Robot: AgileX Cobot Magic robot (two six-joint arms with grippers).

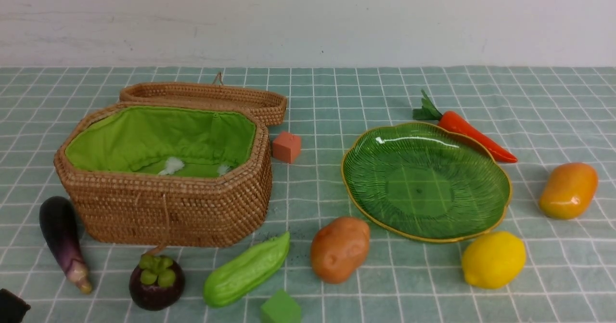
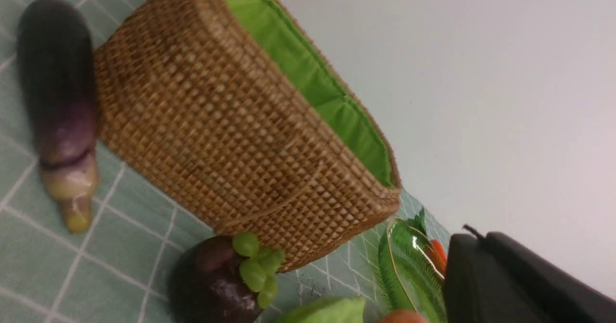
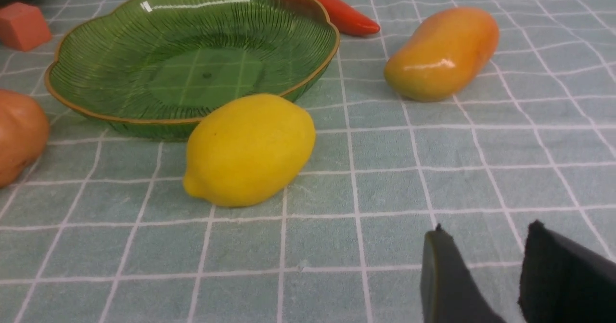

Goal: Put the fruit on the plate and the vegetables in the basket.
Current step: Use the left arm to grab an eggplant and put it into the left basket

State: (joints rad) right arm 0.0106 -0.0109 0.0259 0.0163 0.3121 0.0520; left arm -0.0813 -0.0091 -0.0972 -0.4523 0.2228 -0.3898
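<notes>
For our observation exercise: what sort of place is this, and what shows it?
Likely a staged test table, not a kitchen: toy produce like the lemon and eggplant lies spread on a checked cloth before a bare wall.

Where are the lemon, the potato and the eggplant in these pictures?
lemon (image 1: 494, 259), front view, middle of its yellow body.
potato (image 1: 340, 249), front view, middle of its brown-orange body.
eggplant (image 1: 62, 239), front view, middle of its purple body.
</notes>
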